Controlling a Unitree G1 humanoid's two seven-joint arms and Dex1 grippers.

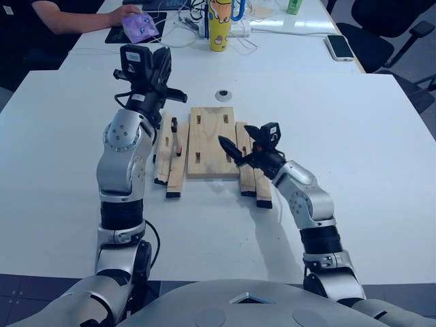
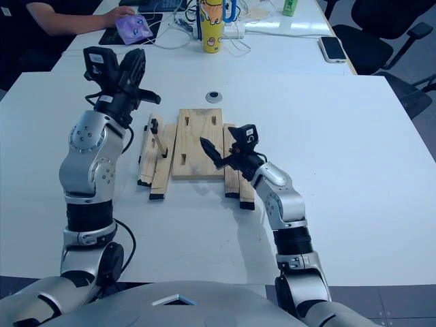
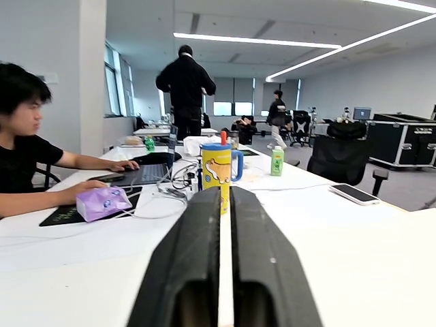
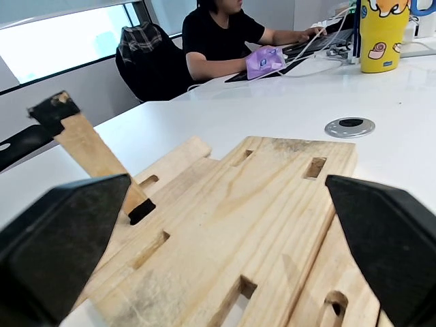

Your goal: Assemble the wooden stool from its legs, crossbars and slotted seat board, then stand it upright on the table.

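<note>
Two legs (image 1: 253,180) are lying flat on the white counter (image 1: 354,170), touching the seat board's right edge. The right gripper (image 1: 242,146) is hovering low over that edge, its fingers spread wide apart and holding nothing. The slotted seat board (image 1: 211,139) is lying flat at mid-counter. Further wooden pieces (image 1: 174,167) are lying along the board's left edge, and one black-tipped piece (image 1: 178,139) is standing tilted among them. The left gripper (image 1: 162,63) is hanging raised beyond the board's far left corner, fingers pressed together and empty. A round grommet (image 1: 223,95) is sitting just past the board's far edge, and a yellow cup (image 1: 219,27) is standing farther back.
</note>
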